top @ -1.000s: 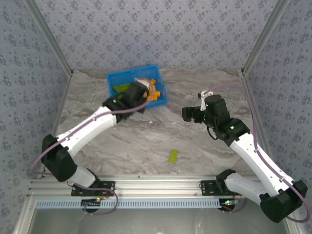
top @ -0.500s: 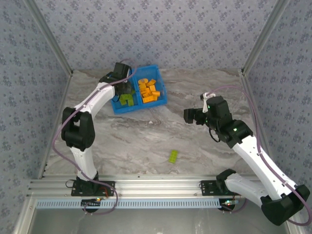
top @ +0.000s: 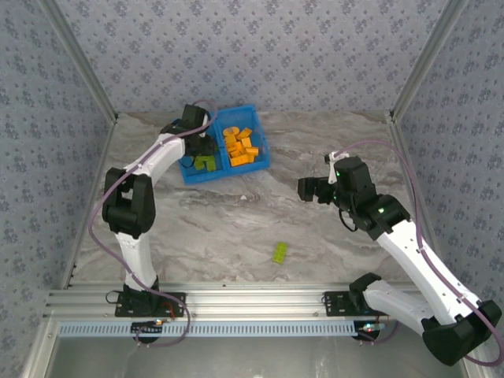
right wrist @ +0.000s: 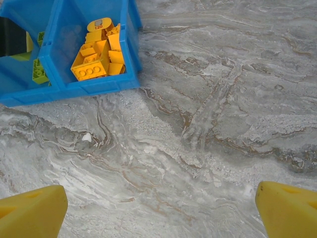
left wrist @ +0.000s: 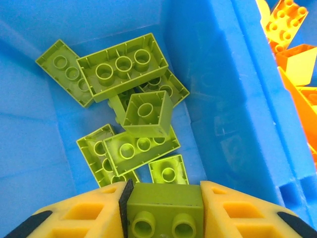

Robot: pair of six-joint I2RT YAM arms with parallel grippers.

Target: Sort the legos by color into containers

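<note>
Now the left gripper (left wrist: 165,188) hangs over the left compartment of the blue tray (top: 236,172), which stands at the far edge of the table (top: 236,220), left of centre. A second ago that arm was stretched out well above the table with its gripper at the tray's near edge, by the orange side. Since then it has folded up and swung across the centre wall (left wrist: 237,99) to the green side.

Between its fingers sits a green brick (left wrist: 166,213), studs toward the camera, filling the gap from pad to pad. I read it as held, though I cannot tell whether the grip is already slackening. Directly below lies the green pile (left wrist: 133,144), several bricks heaped on the compartment floor. The orange pile (top: 240,146) fills the right compartment, and no colour looks misplaced in either.

The right gripper (top: 307,189) has hardly stirred. It hovers over the right half of the table, jaws spread wide with nothing between them, well apart from everything.

So the carried brick is in the right place to be dropped, and letting go should finish this piece. One last brick (top: 279,252), also green, lies unmoved on the table near the middle of the near edge. By my judgement it is the only one left to sort.
</note>
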